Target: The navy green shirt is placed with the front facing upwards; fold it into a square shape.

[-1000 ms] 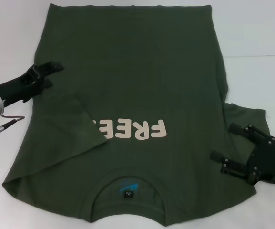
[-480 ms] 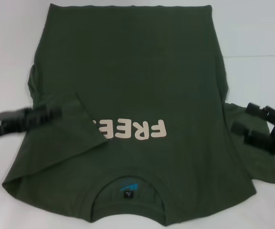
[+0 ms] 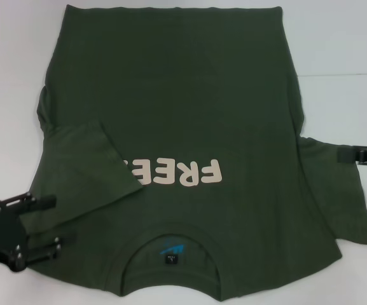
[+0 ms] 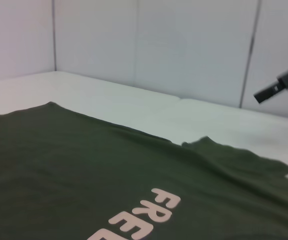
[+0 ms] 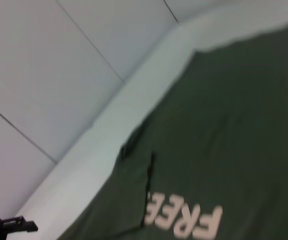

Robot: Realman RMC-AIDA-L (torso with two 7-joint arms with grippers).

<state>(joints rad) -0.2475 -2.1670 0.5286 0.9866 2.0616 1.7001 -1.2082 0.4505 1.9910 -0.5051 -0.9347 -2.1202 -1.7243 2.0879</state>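
Note:
The navy green shirt point(image 3: 189, 108) lies front up on the white table, its collar and blue label point(image 3: 170, 249) toward me and the pale "FREE" lettering point(image 3: 183, 173) upside down. Its left sleeve point(image 3: 84, 168) is folded inward over the chest and hides the end of the lettering. The right sleeve point(image 3: 339, 197) lies spread outward. My left gripper point(image 3: 49, 223) is open at the near-left corner, over the shirt's shoulder edge, with nothing between its fingers. My right gripper point(image 3: 361, 154) shows only as a dark bar at the right edge, its tip over the right sleeve's outer corner.
Bare white table point(image 3: 342, 44) surrounds the shirt on the far right and far left. White wall panels point(image 4: 183, 45) rise behind the table. The other arm's gripper appears in each wrist view: right gripper point(image 4: 278, 85), left gripper point(image 5: 9, 225).
My left gripper has swung from the shirt's left side down to the near-left corner. My right gripper has drawn back to the picture's right edge. The shirt has not shifted.

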